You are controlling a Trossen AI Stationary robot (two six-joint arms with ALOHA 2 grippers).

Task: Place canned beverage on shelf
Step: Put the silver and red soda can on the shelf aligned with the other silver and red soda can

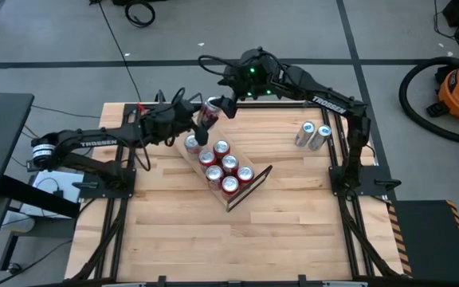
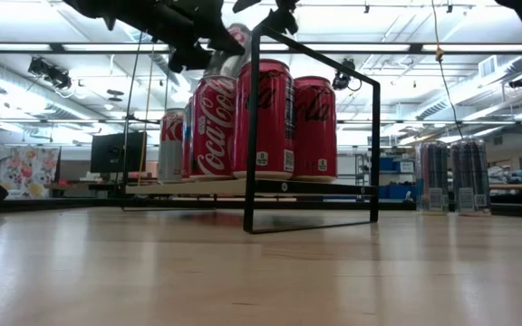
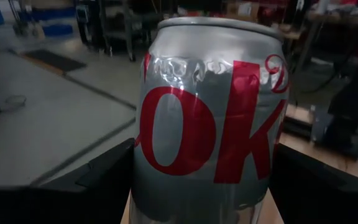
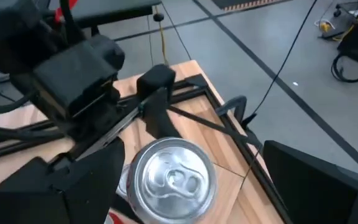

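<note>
Partly hidden, silver can (image 3: 210,124) fills left hand (image 1: 200,119).

Light source: we see ceiling strip lights (image 2: 397,47) across the low view's upper half, bright.
Glare: sheen on our wooden table (image 2: 261,272), lower half; highlights on the silver can (image 3: 210,118).
Blur: wrist views soft, backgrounds out of focus.
Shadows: faint, short.
</note>
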